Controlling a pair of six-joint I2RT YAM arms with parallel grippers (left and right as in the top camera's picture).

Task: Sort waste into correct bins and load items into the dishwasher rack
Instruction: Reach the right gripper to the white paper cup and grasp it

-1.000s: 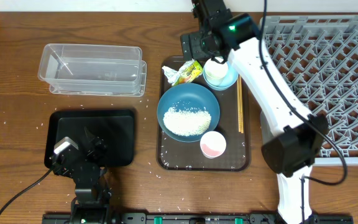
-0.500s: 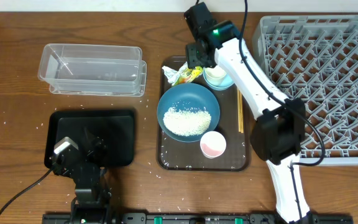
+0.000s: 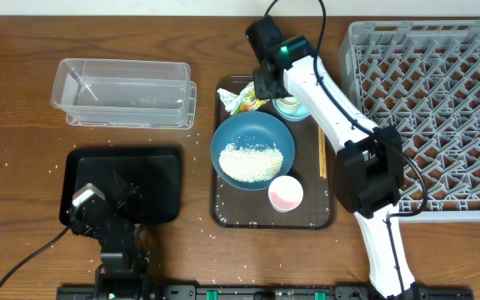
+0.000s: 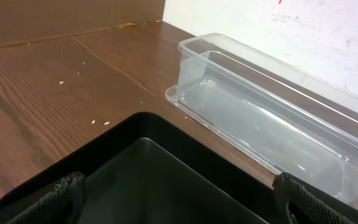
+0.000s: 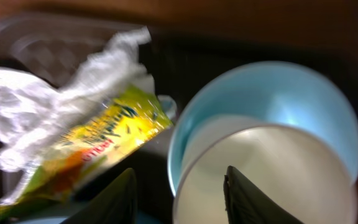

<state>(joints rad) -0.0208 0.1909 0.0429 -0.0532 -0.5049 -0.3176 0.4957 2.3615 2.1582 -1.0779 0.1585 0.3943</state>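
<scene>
Snack wrapper [image 5: 104,134] lies beside small light blue bowl [image 5: 291,93] holding white cup [image 5: 272,180].

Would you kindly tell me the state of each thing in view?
clear tub, empty
black tray, empty
dark blue bowl, holding rice
white cup, nested in light blue bowl
pink cup, upright, empty
snack wrapper, crumpled
dishwasher rack, empty
left gripper, open
right gripper, grip unclear

Overhead was bright, even, sharp. Right wrist view was dim and blurred, the wrapper [image 5: 86,140] left of the right gripper [image 5: 179,183] smeared.
</scene>
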